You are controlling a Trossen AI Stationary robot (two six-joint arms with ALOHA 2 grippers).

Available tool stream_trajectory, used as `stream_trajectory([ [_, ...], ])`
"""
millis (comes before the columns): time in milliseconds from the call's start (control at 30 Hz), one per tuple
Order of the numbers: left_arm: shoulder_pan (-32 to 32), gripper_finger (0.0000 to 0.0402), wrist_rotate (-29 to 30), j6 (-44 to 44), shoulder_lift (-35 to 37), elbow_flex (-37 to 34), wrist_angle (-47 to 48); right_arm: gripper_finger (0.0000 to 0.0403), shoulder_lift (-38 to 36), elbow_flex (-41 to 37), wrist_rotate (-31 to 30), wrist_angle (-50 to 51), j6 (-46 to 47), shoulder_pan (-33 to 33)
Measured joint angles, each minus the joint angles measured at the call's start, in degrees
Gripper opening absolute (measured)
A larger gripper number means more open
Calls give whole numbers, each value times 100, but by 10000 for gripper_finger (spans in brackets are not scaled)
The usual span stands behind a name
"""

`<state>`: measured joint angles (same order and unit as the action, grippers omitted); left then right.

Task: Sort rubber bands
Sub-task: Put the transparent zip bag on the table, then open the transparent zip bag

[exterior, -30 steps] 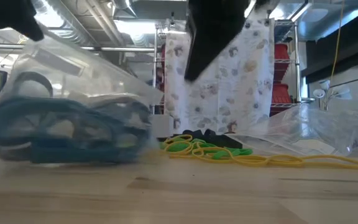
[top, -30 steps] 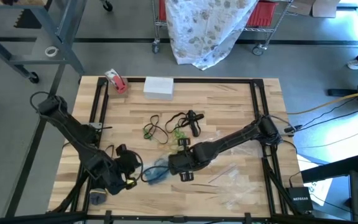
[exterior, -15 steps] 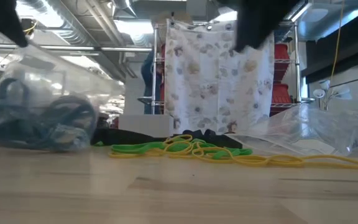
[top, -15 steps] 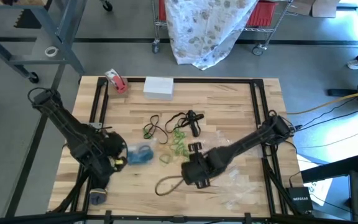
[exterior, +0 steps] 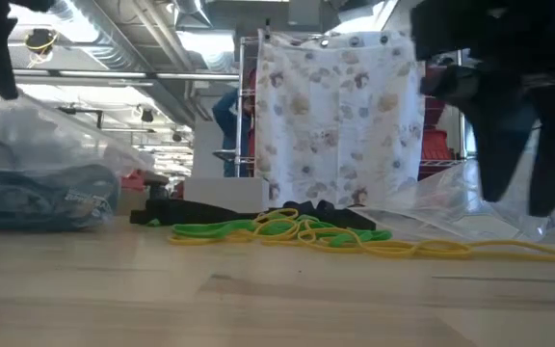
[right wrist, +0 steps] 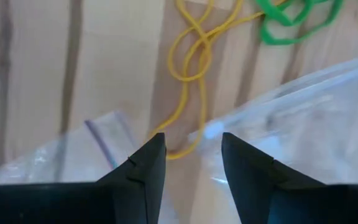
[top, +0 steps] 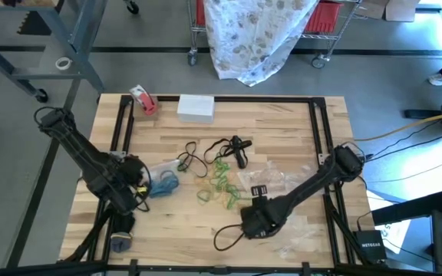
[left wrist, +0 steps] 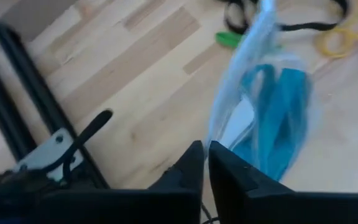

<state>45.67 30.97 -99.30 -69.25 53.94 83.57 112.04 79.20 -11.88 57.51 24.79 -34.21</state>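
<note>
A clear bag (top: 163,184) with blue rubber bands inside hangs at the table's left. My left gripper (top: 138,186) is shut on it at its left side. Loose green and tan-yellow rubber bands (top: 217,178) lie mid-table, with black ones (top: 232,149) behind them. My right gripper (top: 253,225) hangs open, pointing down, near the front right over empty clear bags (top: 286,222). A tan-yellow band (right wrist: 191,62) runs on the wood up to its fingers (right wrist: 145,171). Whether it touches them I cannot tell. My left gripper pinches the clear bag's edge (left wrist: 216,127) between its two fingers, which slant down toward the table. The bag hangs from the fingertips, and its blue bands (left wrist: 278,106) rest inside it.
A red-and-white tape roll (top: 143,100) and a white box (top: 196,107) sit at the far edge. Black frame rails (top: 121,130) run along the table's sides. More clear bags (exterior: 489,202) lie at the right. Bare wood shows at the near middle.
My left gripper has gone toward the table's left and far edges, carrying the bag of blue bands with it. My right gripper has gone toward the near right and down, over the empty bags, and a tan loop now lies beside it.
</note>
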Motion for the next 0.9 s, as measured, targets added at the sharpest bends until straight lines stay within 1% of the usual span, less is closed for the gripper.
stream_trajectory([
  [100, 0, 49, -113, -261, -2, -96, -6, 150, -197, -218, -6, -264, 204, -119],
  [167, 0, 73, -119, -271, -1, -99, -10, 150, -327, -309, -70, -307, 349, -166],
  [267, -53, 102, -127, -246, 84, -57, -19, 150, -586, -359, -294, -349, 515, -246],
  [367, -114, 117, -89, -282, 252, 135, -33, 150, -865, -356, -609, -365, 564, -344],
  [400, -135, 118, -2, -290, 304, 209, -46, 150, -945, -356, -693, -364, 581, -380],
  [467, -157, 120, 403, -152, 403, 355, -210, 150, -1131, -356, -867, -346, 620, -422],
  [567, -166, 120, 1151, 731, 522, 394, -1158, 150, -1355, -352, -1044, -344, 636, -420],
  [633, -233, 120, 1503, 1499, 529, 394, -1922, 150, -1441, -356, -1175, -325, 628, -418],
  [767, -426, 120, 1604, 2816, 412, 353, -3371, 150, -1590, -356, -1537, -45, 638, -407],
  [900, -565, 120, 1604, 3790, 95, 275, -4656, 150, -1620, -356, -1771, 320, 792, -405],
])
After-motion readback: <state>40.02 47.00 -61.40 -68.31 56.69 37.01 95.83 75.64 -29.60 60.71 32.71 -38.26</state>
